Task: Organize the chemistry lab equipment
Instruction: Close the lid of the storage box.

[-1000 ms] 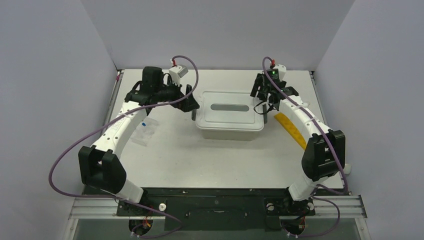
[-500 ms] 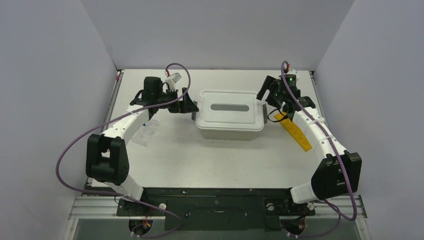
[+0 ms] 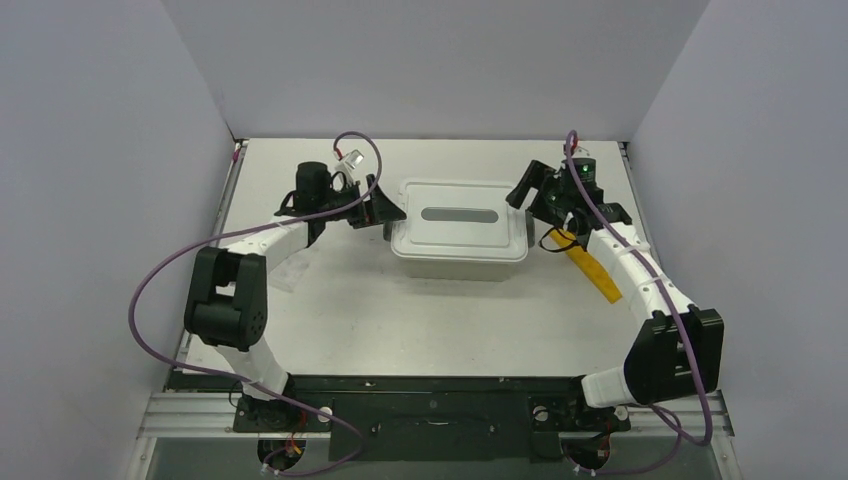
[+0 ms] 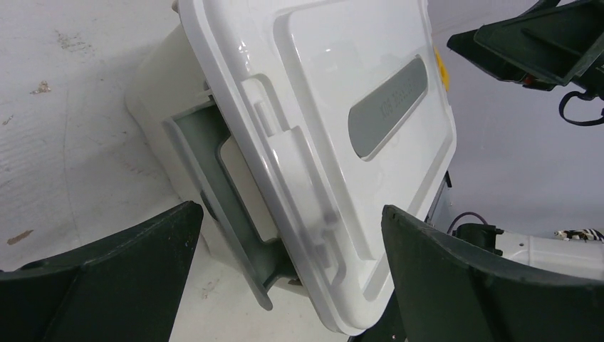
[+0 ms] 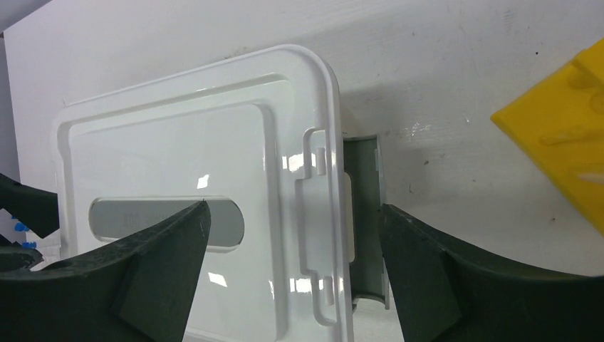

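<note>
- Both arms have shifted in the last second. The left arm's elbow has swung inward from the lower left of the overhead view. The right arm's elbow has dropped toward the lower right.
- The beige tub [image 3: 458,265] has stayed at the centre of the table [image 3: 400,320], with its white lid [image 3: 460,215] on.
- The left gripper [image 3: 388,212] sits just beside the tub's left end. In the left wrist view, the left gripper [image 4: 290,212] is spread wide with nothing held. Its 2 fingers frame the grey left-end latch [image 4: 214,206] and the lid edge.
- The right gripper [image 3: 522,192] sits at the tub's upper right corner. In the right wrist view, the right gripper [image 5: 293,208] is also spread wide and empty. Its 2 fingers frame the lid edge and the grey right-end latch [image 5: 363,214].
- A yellow strip [image 3: 592,268] lies on the table right of the tub, partly under the right arm.
- A clear packet [image 3: 285,272] of lab items lies left of the tub, partly under the left arm. Its contents are too small to tell.
</note>
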Robot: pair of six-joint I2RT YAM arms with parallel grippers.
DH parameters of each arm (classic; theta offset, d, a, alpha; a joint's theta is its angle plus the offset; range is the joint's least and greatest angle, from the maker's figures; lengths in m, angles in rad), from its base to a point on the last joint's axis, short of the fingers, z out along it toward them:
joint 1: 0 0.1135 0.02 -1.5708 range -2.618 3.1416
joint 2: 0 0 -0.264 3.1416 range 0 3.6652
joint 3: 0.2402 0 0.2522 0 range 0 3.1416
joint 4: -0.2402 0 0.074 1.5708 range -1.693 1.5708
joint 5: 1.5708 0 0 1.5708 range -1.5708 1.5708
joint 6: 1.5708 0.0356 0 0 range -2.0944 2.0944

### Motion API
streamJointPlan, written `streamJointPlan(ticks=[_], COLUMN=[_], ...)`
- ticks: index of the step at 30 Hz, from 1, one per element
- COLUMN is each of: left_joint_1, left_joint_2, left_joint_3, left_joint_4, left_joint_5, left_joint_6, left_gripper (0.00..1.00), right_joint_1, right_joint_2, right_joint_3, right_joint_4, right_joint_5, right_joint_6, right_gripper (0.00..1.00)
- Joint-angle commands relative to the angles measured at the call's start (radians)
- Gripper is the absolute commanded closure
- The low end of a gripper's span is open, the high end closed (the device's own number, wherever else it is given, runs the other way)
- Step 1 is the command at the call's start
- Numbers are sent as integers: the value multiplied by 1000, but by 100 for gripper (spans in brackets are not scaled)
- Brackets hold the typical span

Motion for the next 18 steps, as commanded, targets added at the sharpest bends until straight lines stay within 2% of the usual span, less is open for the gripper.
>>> streamJointPlan(ticks=[1,9,13,15,17,18], left_joint_1=[6,2,-3,-10,-21,-26], left_joint_2=[26,53,23,9,-2,-9], left_joint_3=[-16,-24,-21,-18,-12,-10], left_joint_4=[168,217,224,226,204,179], left_joint_5=[52,74,34,7,-16,-37], left_joint_6=[-78,-108,-90,-87,-63,-24], left_gripper=[3,3,2,19,29,30], right_joint_1=[3,5,6,6,9,10], right_joint_2=[29,59,76,81,85,85], right_joint_3=[-26,-44,-46,-49,-54,-55], right_joint_4=[79,91,92,96,97,99], right_joint_5=[-37,-37,-40,-41,-40,-41], right_joint_6=[10,8,3,1,-1,-2], right_gripper=[18,24,27,28,29,29])
